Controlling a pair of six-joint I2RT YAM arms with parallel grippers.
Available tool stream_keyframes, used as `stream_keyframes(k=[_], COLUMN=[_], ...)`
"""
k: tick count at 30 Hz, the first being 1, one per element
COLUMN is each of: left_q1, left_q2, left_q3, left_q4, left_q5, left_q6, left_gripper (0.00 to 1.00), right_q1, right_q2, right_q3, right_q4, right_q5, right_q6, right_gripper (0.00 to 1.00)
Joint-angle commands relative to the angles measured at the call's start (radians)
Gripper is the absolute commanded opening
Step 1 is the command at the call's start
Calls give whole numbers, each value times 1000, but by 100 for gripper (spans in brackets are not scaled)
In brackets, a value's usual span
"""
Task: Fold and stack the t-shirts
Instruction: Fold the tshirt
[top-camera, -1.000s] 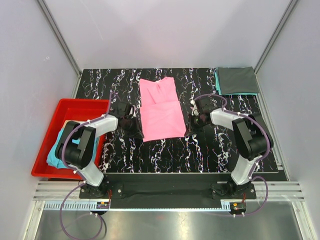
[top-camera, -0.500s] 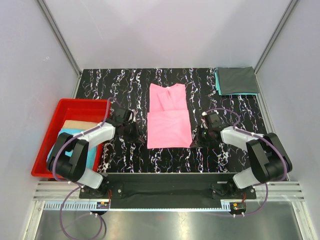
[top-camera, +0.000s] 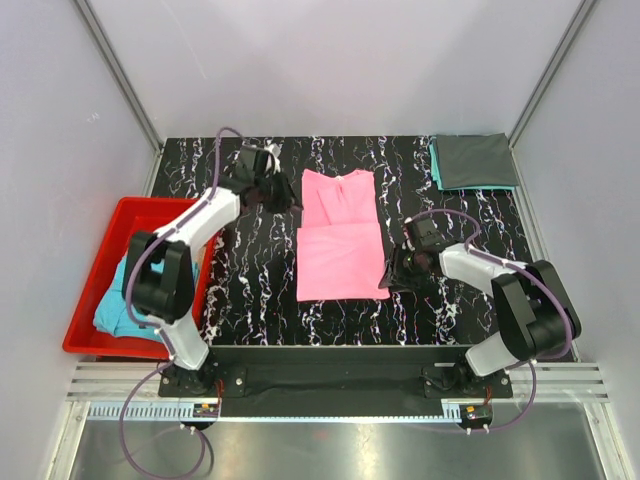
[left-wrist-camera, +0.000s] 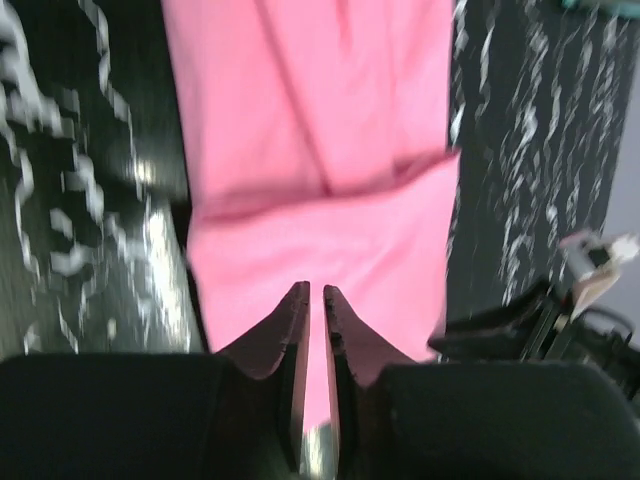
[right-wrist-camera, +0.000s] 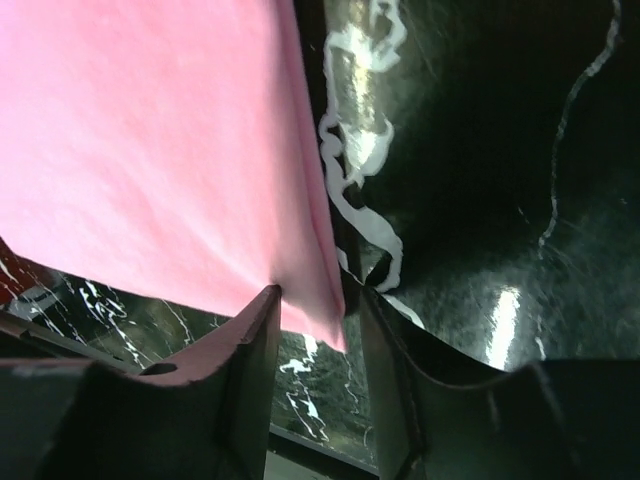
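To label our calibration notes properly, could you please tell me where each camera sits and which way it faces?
Top external: above and behind the bases, looking down on the table; the left arm and right arm show whole.
Left wrist: raised on the left arm, looking down on the pink t-shirt; the left fingers show, the right arm at lower right.
Right wrist: low over the table, facing the shirt's edge lying between the right fingers.
Shared: all three show the pink t-shirt.
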Motion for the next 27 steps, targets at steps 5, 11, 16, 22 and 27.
stream_keyframes(k=[5, 11, 16, 22, 27], left_q1=[36, 37, 40, 60, 65], left_q2=[265, 445, 552, 615, 609], left_q3=[233, 305, 357, 371, 372], left_q4=[142, 240, 214, 173, 167], left_q5=[97, 184, 129, 72, 45], left_q6=[76, 55, 44, 48, 54], left_gripper=[14, 15, 15, 15, 15], right_q1=[-2, -2, -2, -2, -2], right_q2=[63, 19, -13, -44, -62], right_q3=[35, 7, -36, -114, -126], right_q4=[29, 10, 12, 53, 64], right_q5=[5, 20, 66, 77, 88], right_q6=[-63, -55, -18, 54, 69], right_gripper=[38, 26, 2, 0, 3])
